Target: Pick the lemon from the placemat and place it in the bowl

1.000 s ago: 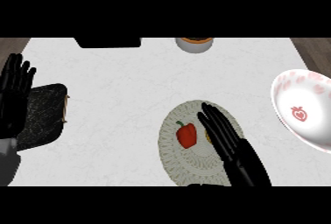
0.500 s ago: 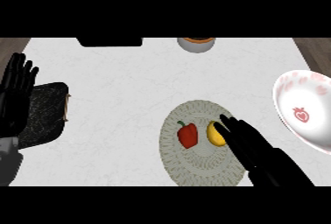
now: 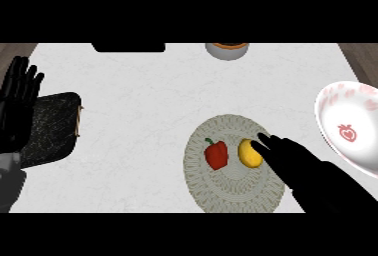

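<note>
lemon: smooth yellow oval, lying on the round woven grey placemat, right of centre. its long axis ran nearly straight up and down the view, top end tipped slightly left. a red bell pepper, glossy, green stem toward upper left, sat just beside it on the left, apart by a thin gap.

right hand: black, came in from the lower right, fingers extended toward upper left and held close together, tips touching the lemon's right side; not curled round it.

bowl: white, glossy, pink strawberry print, at the right edge, partly cut off, well apart from the lemon.

left hand: at the left edge, fingers straight and slightly spread, above a dark speckled board with rounded corners. counter: pale marbled.
</note>
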Tool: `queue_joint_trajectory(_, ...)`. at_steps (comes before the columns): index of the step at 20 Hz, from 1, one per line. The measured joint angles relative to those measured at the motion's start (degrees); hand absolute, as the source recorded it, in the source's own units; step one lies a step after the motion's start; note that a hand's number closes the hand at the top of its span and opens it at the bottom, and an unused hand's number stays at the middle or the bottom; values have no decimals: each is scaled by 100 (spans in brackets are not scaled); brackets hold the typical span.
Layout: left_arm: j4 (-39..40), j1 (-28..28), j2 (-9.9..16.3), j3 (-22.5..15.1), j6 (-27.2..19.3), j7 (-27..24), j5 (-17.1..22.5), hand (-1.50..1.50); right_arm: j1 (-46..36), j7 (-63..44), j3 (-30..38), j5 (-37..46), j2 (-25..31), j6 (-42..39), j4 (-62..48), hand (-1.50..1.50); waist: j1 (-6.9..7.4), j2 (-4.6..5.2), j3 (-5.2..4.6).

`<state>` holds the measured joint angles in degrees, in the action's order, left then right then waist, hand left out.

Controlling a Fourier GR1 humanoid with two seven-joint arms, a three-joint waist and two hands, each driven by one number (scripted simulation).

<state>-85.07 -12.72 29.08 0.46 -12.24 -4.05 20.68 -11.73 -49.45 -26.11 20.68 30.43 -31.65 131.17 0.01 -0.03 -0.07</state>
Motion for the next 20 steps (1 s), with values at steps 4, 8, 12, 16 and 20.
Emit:
queue_joint_trajectory(4,-82,52,-118,54,79,35,-101,0,-81,61,58,48,-188,-184,-301,-150,12,-1,3)
queue_joint_trajectory(8,-21,88,-216,175,209,-35,-163,0,25,413,-61,536,-371,-140,-853,-150,10,3,6)
queue_joint_trajectory(12,9,3,-316,254,257,43,-299,0,41,747,-51,875,-629,-83,-1393,-150,8,5,7)
queue_joint_trajectory(16,85,-50,-360,412,393,42,-370,0,250,1229,131,1173,-639,30,-1716,-150,-1,3,7)
queue_joint_trajectory(20,87,-91,-420,504,488,100,-459,0,252,1744,194,1548,-767,237,-2298,-150,5,4,8)
